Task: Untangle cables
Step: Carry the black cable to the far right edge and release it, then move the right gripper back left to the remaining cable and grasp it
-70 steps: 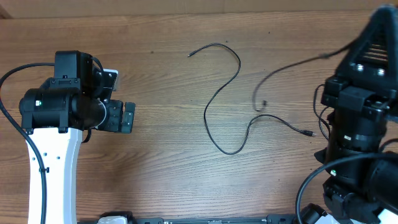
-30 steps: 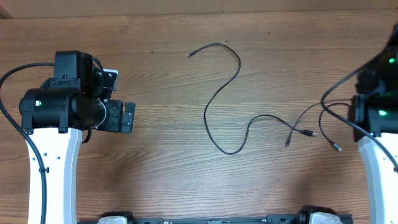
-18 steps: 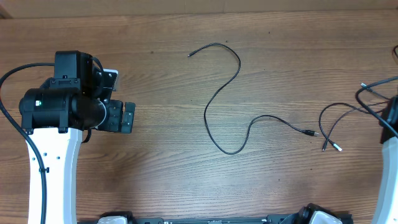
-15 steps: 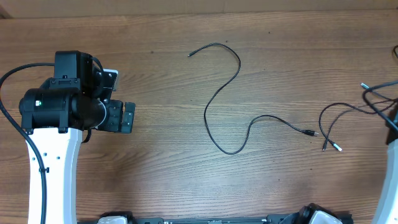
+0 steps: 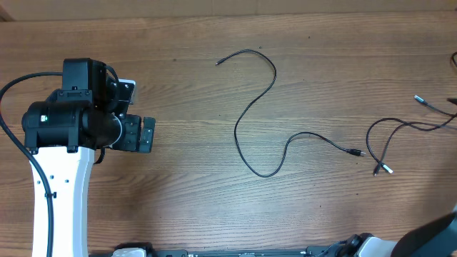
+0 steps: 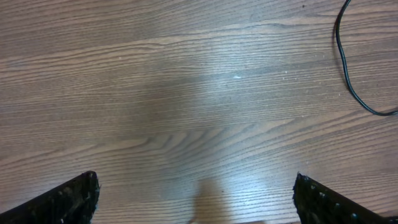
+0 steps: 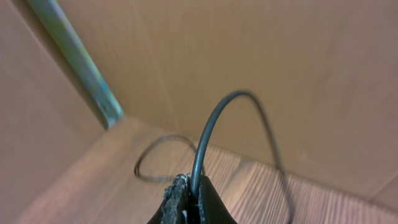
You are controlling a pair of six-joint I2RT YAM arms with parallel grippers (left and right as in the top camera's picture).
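Observation:
One long black cable snakes across the middle of the wooden table, from a plug at the upper middle to a plug near the right. A second thin cable lies at the far right, apart from the first, and runs off the right edge. In the right wrist view my right gripper is shut on this thin cable, which arches up out of the jaws. My left gripper rests at the left of the table, open and holding nothing. A bend of the long cable shows to the right of it.
The left arm's white link and black wrist take up the table's left side. A dark part of the right arm shows at the bottom right corner. A brown cardboard wall with a greenish strip stands behind the table.
The right arm swung out of the overhead view to the right, dragging the second cable off the long one. The two now lie apart. The left arm stayed still.

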